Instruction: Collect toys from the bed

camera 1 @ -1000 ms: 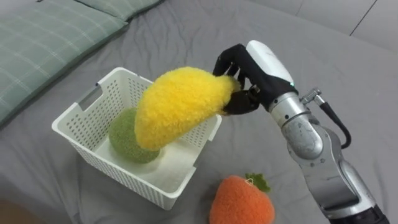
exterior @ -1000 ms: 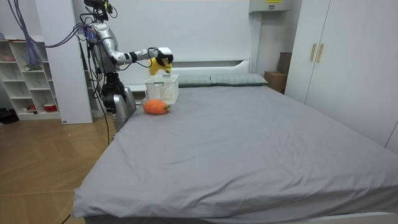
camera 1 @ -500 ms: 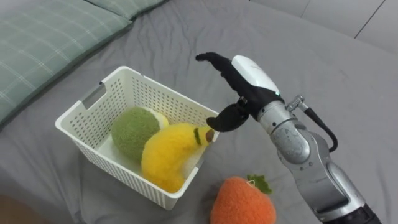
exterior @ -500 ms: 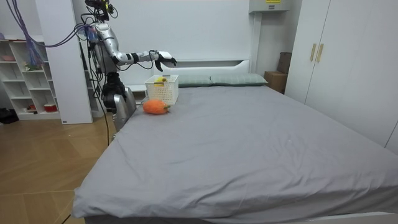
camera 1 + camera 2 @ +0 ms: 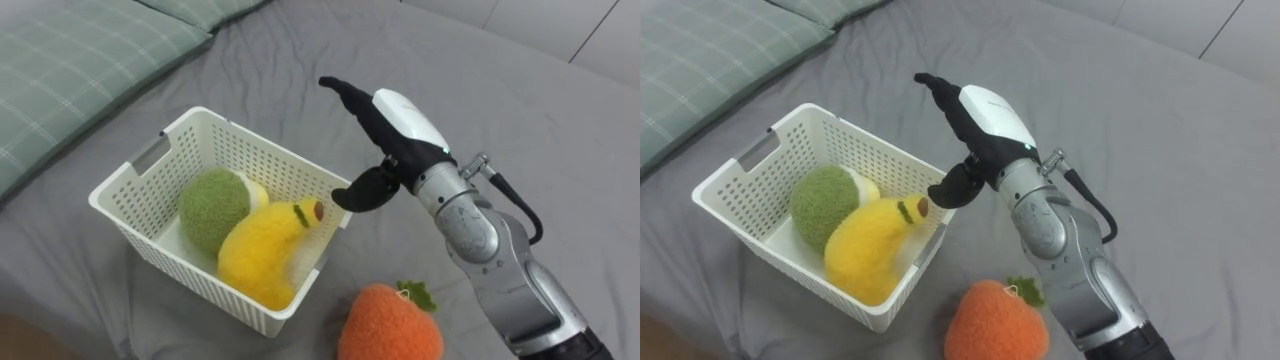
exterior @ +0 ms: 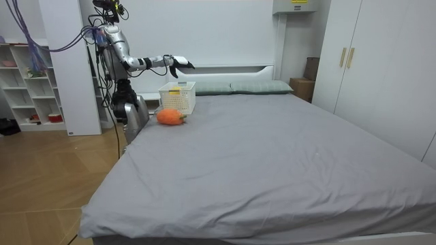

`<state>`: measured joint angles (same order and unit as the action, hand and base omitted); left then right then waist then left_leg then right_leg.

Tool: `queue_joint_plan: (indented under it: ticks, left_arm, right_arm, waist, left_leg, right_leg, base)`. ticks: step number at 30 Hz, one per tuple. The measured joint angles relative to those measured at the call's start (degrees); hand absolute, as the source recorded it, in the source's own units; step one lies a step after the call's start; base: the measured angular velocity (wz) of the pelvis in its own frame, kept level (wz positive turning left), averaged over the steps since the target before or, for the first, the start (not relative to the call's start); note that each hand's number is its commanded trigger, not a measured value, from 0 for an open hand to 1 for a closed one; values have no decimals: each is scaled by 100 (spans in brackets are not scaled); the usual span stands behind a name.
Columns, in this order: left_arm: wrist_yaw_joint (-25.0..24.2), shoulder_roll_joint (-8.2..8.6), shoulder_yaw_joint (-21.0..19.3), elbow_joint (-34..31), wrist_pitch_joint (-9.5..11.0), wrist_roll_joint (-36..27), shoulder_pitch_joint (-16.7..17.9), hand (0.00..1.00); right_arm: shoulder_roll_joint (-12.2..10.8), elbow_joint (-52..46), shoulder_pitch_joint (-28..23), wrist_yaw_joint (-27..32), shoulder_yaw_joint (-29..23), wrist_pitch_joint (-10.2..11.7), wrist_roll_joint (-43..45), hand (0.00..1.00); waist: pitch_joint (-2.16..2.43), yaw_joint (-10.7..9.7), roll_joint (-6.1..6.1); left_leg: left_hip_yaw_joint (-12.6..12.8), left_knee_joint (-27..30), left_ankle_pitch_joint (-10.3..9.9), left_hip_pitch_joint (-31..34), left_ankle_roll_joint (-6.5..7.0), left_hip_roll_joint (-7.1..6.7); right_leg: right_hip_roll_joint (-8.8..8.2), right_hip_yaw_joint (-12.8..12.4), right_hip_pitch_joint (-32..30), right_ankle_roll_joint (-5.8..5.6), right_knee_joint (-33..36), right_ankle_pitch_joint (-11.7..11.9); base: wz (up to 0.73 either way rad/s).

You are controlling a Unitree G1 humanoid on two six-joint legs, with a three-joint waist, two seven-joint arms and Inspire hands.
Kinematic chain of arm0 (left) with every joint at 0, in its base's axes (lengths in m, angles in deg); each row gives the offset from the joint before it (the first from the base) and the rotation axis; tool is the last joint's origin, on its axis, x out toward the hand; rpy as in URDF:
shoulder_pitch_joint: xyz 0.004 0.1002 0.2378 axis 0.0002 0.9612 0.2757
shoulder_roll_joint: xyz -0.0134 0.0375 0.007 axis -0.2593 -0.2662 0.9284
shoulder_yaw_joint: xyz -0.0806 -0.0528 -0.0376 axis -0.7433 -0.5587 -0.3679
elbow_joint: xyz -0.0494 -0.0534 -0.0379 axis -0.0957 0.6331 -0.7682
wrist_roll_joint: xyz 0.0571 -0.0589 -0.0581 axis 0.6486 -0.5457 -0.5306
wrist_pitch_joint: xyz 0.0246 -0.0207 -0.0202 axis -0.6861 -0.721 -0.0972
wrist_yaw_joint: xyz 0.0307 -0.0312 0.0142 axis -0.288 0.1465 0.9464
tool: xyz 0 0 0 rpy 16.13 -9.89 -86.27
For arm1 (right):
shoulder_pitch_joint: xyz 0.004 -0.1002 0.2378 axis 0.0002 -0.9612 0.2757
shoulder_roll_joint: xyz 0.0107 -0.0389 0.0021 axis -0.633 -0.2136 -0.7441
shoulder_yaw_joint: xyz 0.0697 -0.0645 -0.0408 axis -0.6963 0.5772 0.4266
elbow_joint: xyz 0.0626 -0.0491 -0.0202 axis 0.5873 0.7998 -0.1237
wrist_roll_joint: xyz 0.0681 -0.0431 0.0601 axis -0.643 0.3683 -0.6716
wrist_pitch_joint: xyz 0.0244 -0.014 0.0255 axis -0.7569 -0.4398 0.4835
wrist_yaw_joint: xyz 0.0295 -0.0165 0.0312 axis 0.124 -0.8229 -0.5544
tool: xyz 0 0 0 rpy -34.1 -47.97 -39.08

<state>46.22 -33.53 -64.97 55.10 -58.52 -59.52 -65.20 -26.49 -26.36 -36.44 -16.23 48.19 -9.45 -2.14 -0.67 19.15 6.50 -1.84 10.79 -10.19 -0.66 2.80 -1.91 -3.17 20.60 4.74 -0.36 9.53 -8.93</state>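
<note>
Grey bed (image 5: 520, 90) carries a white basket (image 5: 150, 165) with 2 toys inside, a yellow banana (image 5: 255, 260) and green ball (image 5: 210, 205); your right hand (image 5: 395, 120) hangs open over its rim, orange toy (image 5: 390, 325) alongside.

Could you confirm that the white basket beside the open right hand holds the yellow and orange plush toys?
Not quite: it holds the yellow plush and a green plush; the left eye view shows the orange plush lying on the bed outside the basket.
</note>
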Motion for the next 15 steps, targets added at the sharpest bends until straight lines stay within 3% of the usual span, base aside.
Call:
queue_joint_plan:
  ticks: [15]
  left_arm:
    - [-10,5,-88,-10,-5,-5,-1,0]
  right_arm:
    - [33,-1,0,0,-25,-1,-9,0]
  waist:
    - [-17,-54,-27]
  left_leg:
    - [8,3,0,-7,0,2]
  right_leg:
    - [-2,-27,0,0,2,0]
  base:
    - [0]
